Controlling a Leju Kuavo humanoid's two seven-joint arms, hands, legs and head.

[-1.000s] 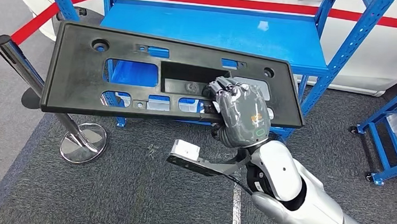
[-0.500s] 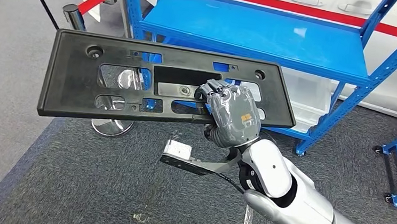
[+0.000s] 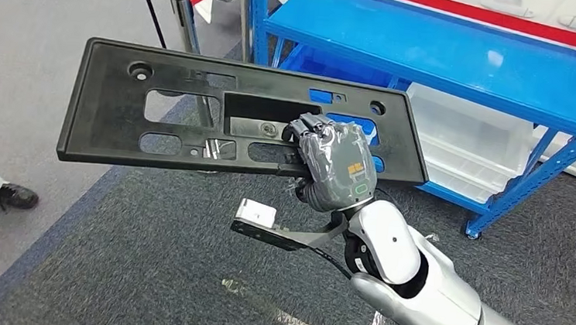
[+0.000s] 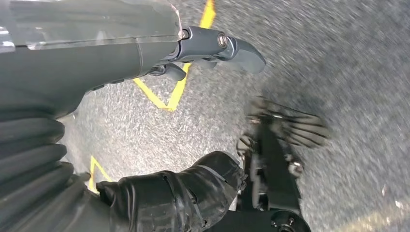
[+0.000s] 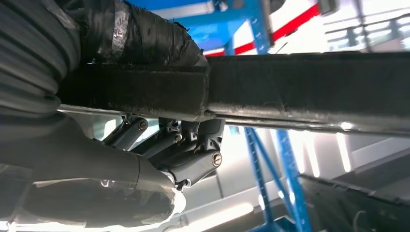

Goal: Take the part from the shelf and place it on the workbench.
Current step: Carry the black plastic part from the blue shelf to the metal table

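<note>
At the centre of the head view, the right hand (image 3: 338, 174) gripped the part (image 3: 234, 115), a long black plastic panel with cut-outs, by its near edge and held it level in the air above dark carpet (image 3: 144, 275). Beyond it stood a blue shelf (image 3: 433, 50). A person's shoes (image 3: 14, 197) showed on the grey floor. The left hand (image 4: 145, 53) hung over the carpet, fingers apart, holding nothing.
</note>
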